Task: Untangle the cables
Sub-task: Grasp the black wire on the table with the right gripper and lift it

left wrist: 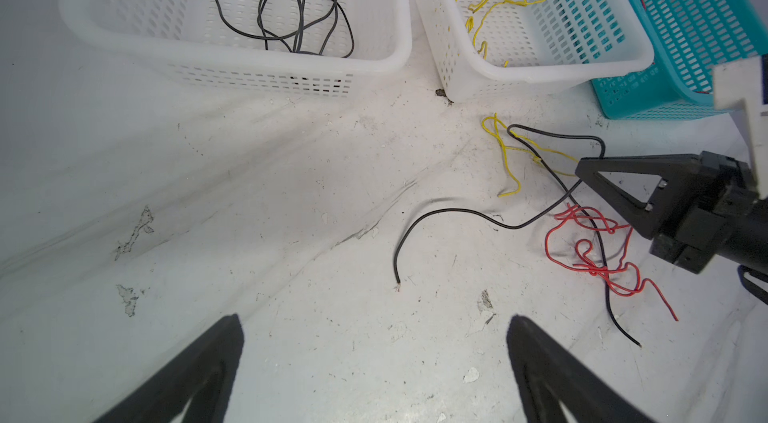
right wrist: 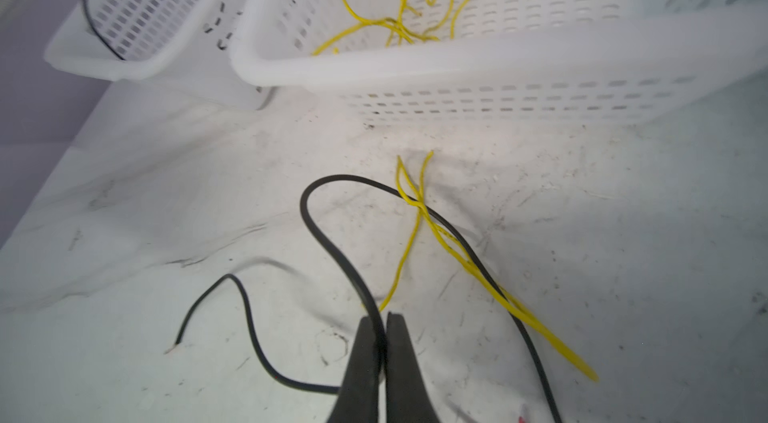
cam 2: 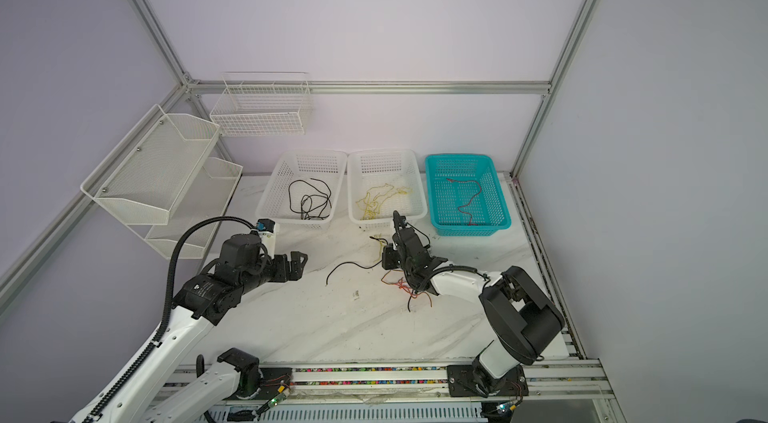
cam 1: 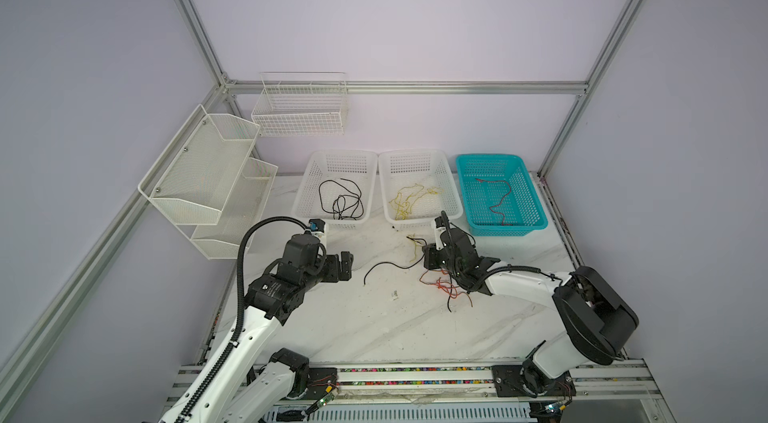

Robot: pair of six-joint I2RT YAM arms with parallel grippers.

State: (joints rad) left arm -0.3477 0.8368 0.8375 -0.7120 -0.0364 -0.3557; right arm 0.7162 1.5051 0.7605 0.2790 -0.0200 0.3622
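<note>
Right arm (cam 1: 519, 283) bent low, jaws pinching black cable (right wrist: 305, 204), left arm (cam 1: 266, 329) hovering, jaws wide

We list:
- Walls (cam 1: 415, 5): pale lilac-grey, plain; back + both sides.
- Alu. frame (cam 1: 415, 87): silver profiles along the wall edges and corners.
- Tabletop (cam 1: 374, 325): white w/ grey marble veins. In the left wrist view we note scuffs, chips and creases.
- Wire basket (cam 1: 300, 117): white, hung on back wall, left end.
- Mesh shelf (cam 1: 208, 175): white, 2 tiers, on left wall.
- Light: soft, even; brightest mid back wall.
</note>
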